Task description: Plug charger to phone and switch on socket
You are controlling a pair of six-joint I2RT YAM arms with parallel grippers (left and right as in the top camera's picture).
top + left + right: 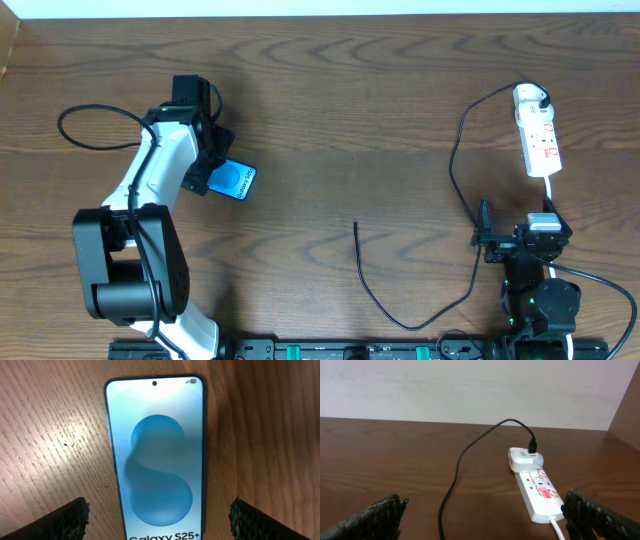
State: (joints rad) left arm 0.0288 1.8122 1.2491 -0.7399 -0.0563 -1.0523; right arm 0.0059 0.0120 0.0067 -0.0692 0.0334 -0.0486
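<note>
The phone (234, 180) lies flat on the wooden table at the left, its blue screen (157, 450) facing up. My left gripper (160, 521) hangs open right over it, one finger on each side of the phone's lower end, neither touching it. At the far right lies the white socket (540, 140), with the charger's white adapter (524, 459) plugged into its far end. From there the black charger cable (455, 475) loops across the table to its free tip (356, 224), which lies bare mid-table. My right gripper (482, 520) is open and empty just short of the socket (537, 492).
The socket's white lead (559, 529) runs back under my right fingers. The charger cable's loop (410, 325) lies near the table's front edge, by the black rail. A pale wall stands behind the table.
</note>
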